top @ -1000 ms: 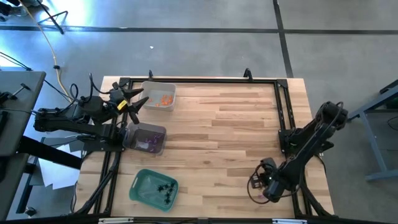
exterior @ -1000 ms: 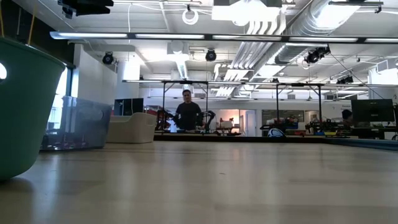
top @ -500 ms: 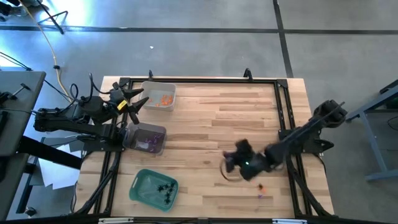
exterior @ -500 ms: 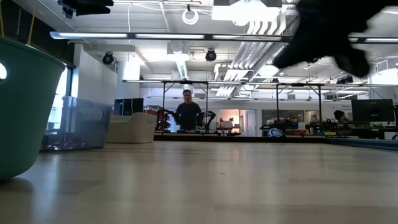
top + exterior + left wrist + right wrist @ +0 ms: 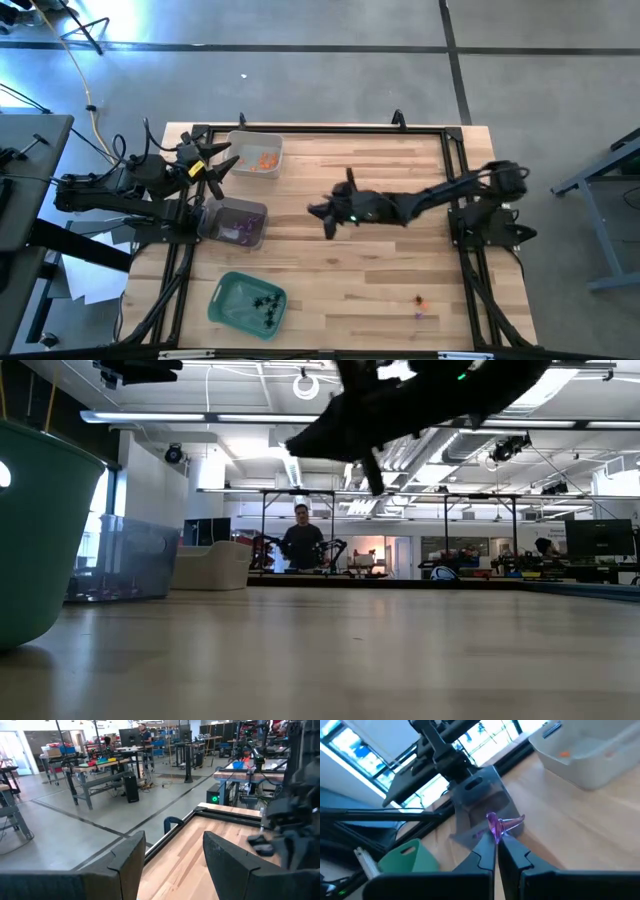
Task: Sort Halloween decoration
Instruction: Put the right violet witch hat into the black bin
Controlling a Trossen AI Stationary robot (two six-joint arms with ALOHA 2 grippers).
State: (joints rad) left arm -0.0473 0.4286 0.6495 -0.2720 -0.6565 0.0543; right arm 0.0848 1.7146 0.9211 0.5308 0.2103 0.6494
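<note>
Swinging in from the near right corner, the right gripper (image 5: 322, 212) now hangs over mid-table, pinching a purple trinket (image 5: 496, 826). Left gripper (image 5: 222, 166) waits wide beside the trays.

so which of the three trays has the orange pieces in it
The white tray at the table's far left corner holds the orange pieces. The clear tray holds purple ones, and the green tray holds black spiders.

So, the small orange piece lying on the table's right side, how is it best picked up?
Probably from straight above, closing on its whole body: the orange piece lies low on the bare table, too small to show any handle. Keep clear of the purple piece beside it.
</note>
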